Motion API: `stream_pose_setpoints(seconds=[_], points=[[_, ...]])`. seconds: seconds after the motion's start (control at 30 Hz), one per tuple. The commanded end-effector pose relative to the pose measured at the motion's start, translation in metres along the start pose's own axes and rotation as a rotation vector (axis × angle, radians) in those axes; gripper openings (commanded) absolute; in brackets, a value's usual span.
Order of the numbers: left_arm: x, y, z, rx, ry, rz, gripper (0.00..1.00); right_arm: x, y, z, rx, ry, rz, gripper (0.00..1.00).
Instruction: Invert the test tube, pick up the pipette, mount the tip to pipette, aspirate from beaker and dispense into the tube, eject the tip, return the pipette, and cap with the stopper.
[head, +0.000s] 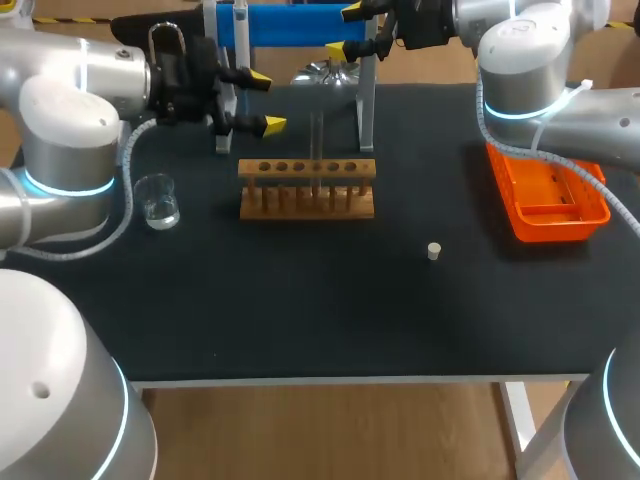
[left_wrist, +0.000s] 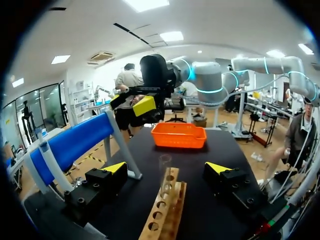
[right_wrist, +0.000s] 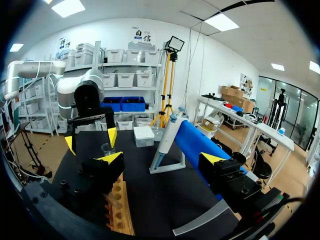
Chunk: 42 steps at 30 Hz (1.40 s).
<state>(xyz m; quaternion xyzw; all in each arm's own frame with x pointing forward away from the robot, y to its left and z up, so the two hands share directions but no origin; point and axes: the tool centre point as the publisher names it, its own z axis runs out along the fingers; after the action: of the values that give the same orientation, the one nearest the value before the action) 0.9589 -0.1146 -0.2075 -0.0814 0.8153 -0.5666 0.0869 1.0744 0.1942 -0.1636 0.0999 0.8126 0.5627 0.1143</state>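
**Both tools released, tube waiting in the rack**

- Tabletop (head: 300, 320): dark mat. Wooden rack (head: 307, 200) stood mid-tabletop, somewhat toward the far edge.
- Test tube (head: 316, 150): clear, upright in one of the rack's middle holes. Which end was up could not be told.
- Left tool (head: 262, 102): released, fingers spread, nothing between them. It hung near the far edge, left of the rack and above its level. In the left wrist view the tube sat ahead of the open fingers, on the line between them. Judged: lined up for taking the tube, which is the inverting step, not yet begun.
- Right tool (head: 350, 30): released too, holding nothing, over the far edge by the blue stand (head: 290, 25).
- Pipette (right_wrist: 167, 137): leaned on that stand, just ahead of the right tool. Judged: this arm waited where the pick-up would be short.
- Beaker (head: 158, 202): near the left edge, clear liquid in the bottom, well apart from the rack. It was likely kept out of the left arm's path to the tube.
- Stopper (head: 434, 251): lay alone, right of centre, between the rack and the orange tray (head: 590, 215) at the right edge. Needed last, so set aside.
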Motion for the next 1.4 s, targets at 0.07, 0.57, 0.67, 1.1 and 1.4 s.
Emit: stream_pose_setpoints(seconds=[0.07,0.57,0.67,1.1,1.4], points=[[-0.003,0.008,0.014,0.004,0.078,-0.001,1.00,0.000,0.000,-0.001,0.003,0.002,0.000,1.00],[0.002,0.016,0.052,-0.039,0.086,0.022,1.00,0.000,0.000,-0.001,0.003,0.002,0.000,1.00],[0.001,0.019,0.059,-0.049,0.078,0.024,1.00,0.000,0.000,-0.001,0.003,0.002,0.000,1.00],[-0.002,0.028,0.091,-0.088,0.076,0.012,1.00,0.000,0.000,-0.001,0.003,0.002,0.000,1.00],[-0.001,0.032,0.101,-0.119,0.051,0.022,1.00,0.000,0.000,-0.001,0.003,0.002,0.000,1.00]])
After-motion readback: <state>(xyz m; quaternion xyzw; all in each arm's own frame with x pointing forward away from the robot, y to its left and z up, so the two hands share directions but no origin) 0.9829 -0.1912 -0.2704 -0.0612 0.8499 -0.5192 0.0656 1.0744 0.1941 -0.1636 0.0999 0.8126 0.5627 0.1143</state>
